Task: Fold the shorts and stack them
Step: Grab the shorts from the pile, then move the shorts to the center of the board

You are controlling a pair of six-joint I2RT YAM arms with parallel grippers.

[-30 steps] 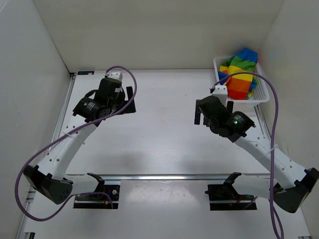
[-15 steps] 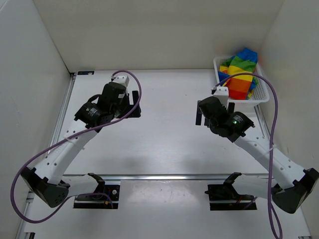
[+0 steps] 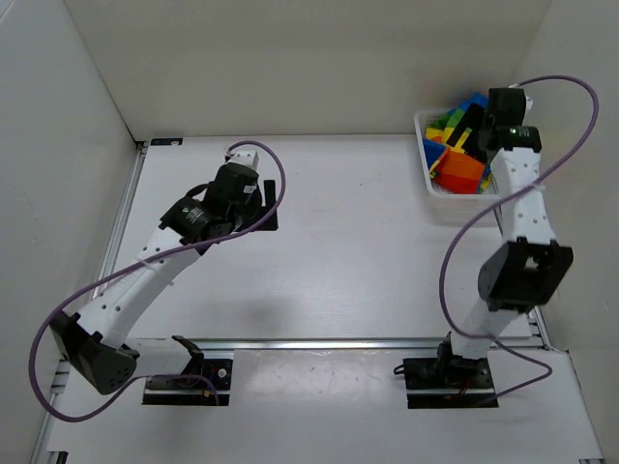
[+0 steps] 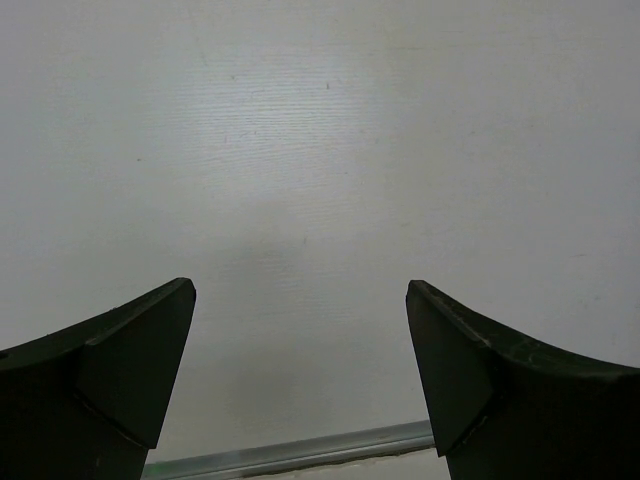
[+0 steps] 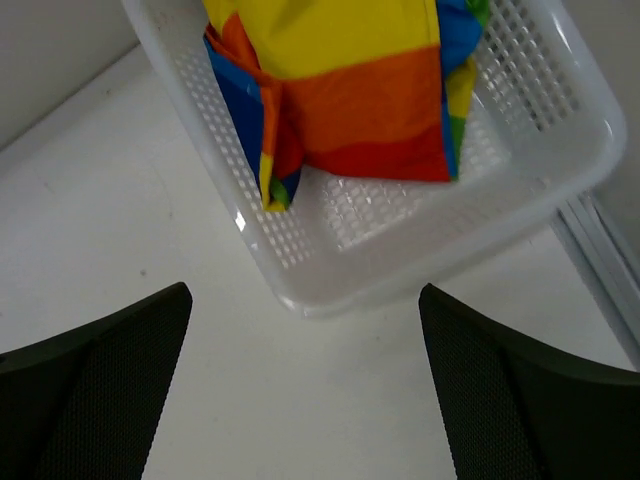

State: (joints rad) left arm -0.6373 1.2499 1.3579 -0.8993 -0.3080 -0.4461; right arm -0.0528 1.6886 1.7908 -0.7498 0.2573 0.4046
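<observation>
Rainbow-striped shorts (image 5: 340,90), loosely bunched, inside the white mesh basket (image 5: 520,100)

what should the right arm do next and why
Probably ease the right tool forward and down onto the shorts, then close. Its jaws stand open over the white basket's near rim, short of the cloth, which lies bunched inside the basket. The left tool is open over the table, far from the basket.
</observation>
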